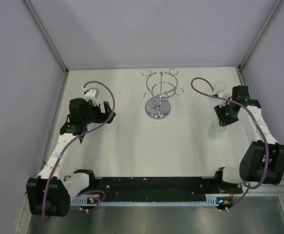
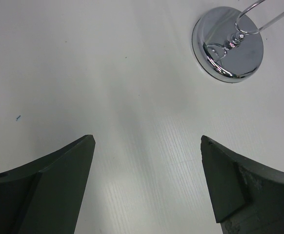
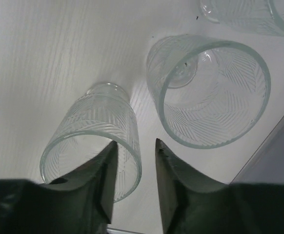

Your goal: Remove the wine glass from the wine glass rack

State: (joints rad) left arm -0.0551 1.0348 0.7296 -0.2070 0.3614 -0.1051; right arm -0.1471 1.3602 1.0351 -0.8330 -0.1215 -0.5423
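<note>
Operator: Where does the wine glass stand, and what are my jaws doing?

Spotter: Your wine glass, clear and etched with slanting lines, sits mouth-up at the right side of the white desk. It is well apart from the chrome wine glass rack at the desk's far middle. Your right jaws are parted only narrowly, astride its near rim. One finger is over the mouth, the other outside the wall. Whether they press the glass, I cannot tell.

Operator: And beside it?

Spotter: A neighbouring glass stands just beside yours, its stem showing through the bowl. A third glass lies beyond, cut by the frame's edge. Your left jaws gape wide, holding nothing, above bare desk. The rack's mirrored base is ahead of them, to the right.
</note>
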